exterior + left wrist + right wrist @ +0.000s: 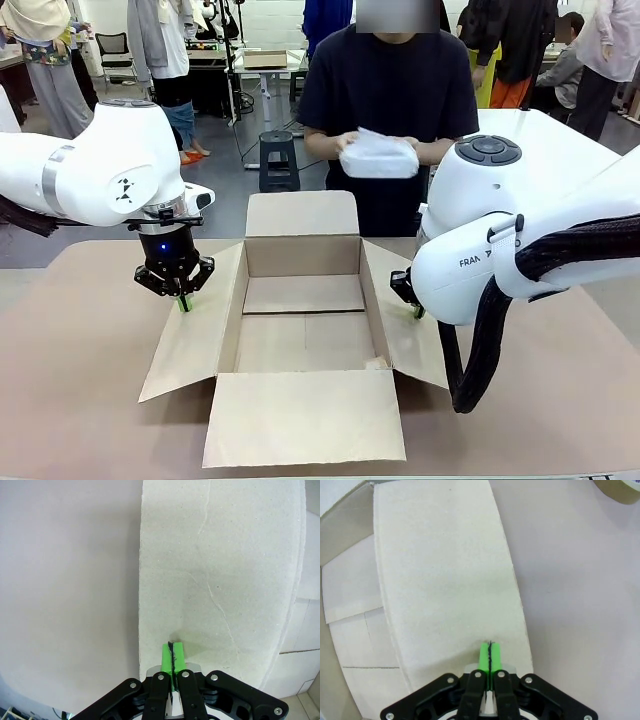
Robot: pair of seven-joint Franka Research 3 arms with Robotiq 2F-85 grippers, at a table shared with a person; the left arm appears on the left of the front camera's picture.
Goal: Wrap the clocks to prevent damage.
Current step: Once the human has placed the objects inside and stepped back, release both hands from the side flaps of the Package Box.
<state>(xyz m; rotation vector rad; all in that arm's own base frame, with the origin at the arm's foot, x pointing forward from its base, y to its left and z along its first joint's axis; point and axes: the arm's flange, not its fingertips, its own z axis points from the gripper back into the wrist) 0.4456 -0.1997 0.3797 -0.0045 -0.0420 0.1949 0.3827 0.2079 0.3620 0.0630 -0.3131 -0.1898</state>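
Black stool (279, 158) on floor beyond table (80, 380); tape roll (620, 492) on table.

I read the box (303, 255) as plain brown cardboard, matt; close up its flap (215, 570) looks pale, fibrous and faintly creased; the tabletop (80, 380) is smooth and matt; the arm shells (100, 165) are glossy white plastic; the left claw (183, 302) and right claw (415, 312) are black, slightly shiny plastic with matt green pads (165, 657); the person's bundle (378, 157) looks like soft white paper or foam sheet.
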